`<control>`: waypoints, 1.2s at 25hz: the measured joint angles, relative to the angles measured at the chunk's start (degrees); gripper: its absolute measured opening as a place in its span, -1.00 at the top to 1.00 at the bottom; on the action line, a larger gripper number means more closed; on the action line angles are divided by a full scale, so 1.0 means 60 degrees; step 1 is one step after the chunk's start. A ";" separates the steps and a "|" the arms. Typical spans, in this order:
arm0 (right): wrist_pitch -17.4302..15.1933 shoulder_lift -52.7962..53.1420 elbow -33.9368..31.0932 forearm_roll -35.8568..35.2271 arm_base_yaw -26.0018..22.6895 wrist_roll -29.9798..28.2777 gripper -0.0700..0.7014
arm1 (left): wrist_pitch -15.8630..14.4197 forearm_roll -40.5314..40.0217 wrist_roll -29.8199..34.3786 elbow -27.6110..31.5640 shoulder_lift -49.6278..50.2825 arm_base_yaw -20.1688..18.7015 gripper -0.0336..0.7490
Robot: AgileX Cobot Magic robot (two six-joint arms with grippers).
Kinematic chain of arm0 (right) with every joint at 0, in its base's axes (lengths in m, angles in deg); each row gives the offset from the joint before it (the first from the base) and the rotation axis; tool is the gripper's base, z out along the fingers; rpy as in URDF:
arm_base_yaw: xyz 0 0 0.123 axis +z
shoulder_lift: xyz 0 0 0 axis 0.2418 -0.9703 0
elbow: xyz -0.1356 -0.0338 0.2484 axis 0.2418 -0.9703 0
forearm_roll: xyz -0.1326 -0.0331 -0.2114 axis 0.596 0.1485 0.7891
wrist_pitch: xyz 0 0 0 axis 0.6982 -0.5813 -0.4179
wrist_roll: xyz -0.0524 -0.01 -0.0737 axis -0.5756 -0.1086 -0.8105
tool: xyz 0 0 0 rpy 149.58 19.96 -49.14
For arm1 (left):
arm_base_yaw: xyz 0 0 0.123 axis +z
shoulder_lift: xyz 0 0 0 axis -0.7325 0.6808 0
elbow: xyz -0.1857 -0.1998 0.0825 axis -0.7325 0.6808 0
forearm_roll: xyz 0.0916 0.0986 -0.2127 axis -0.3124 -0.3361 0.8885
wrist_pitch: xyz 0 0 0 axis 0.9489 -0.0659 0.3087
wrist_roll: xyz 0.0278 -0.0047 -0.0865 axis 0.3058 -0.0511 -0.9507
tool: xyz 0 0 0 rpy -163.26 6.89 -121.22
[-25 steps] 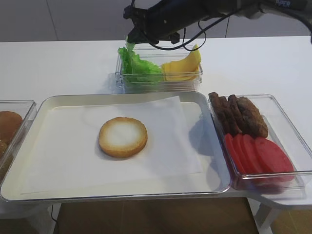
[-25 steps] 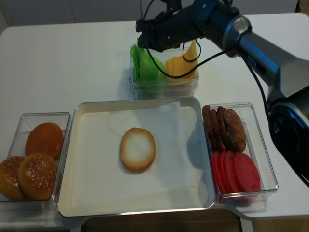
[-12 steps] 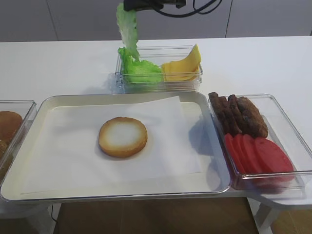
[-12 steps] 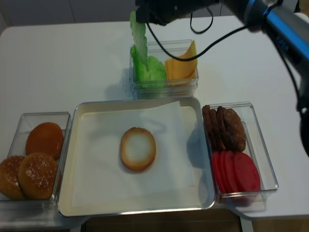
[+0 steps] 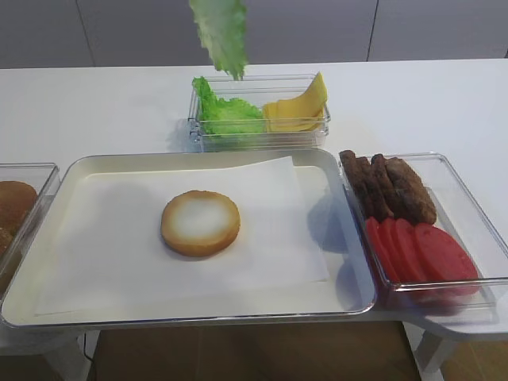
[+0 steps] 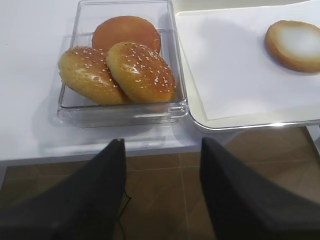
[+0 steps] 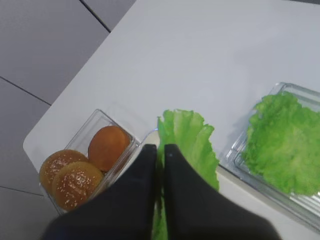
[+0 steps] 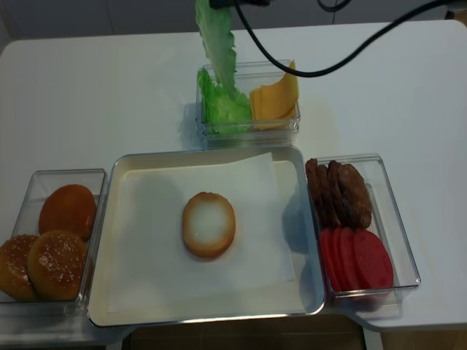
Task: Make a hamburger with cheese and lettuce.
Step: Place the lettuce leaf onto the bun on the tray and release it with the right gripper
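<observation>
Lifted higher than half a second ago, the lettuce (image 5: 221, 32) now hangs clear of its clear box (image 5: 259, 141) near the far edge of the white counter (image 5: 95, 103), where before its tip was just above the leaves left in the box; the dark arm has gone out of the top of both high views.

Going from big to small: the metal tray (image 5: 119, 165) sits at the middle of the near edge, lined with white paper (image 5: 262, 230), seemingly as the clean spot for building the stack. On the paper lies the bottom half of a bun (image 5: 200, 223), cut face up, so it can take the layers. A bin at the near right corner holds brown patties (image 5: 389, 186) and red tomato slices (image 5: 417, 250); a bin at the near left corner holds whole buns (image 6: 117, 70). In the far box, the cheese (image 5: 298, 109) leans against the right end, beside the remaining green leaves.

From its wrist camera, the right gripper (image 7: 159, 150) has its fingers nearly together, pinching the leaf by one end so it dangles freely. The left gripper (image 6: 162, 150) waits off the near left corner, fingers wide apart and holding nothing.
</observation>
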 joint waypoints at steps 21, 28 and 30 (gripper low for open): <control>0.2048 0.3620 -0.7283 -0.1199 0.0000 -0.2035 0.77 | 0.0000 0.0000 0.0000 0.0000 0.0000 0.0000 -0.01; 0.3766 0.3601 -0.7956 -0.1577 0.0211 -0.2451 0.77 | 0.0000 0.0000 0.0000 0.0000 0.0000 0.0000 -0.01; 0.4158 0.3435 -0.7956 -0.1593 0.0505 -0.2525 0.77 | 0.0000 0.0000 0.0000 0.0000 0.0000 0.0000 -0.01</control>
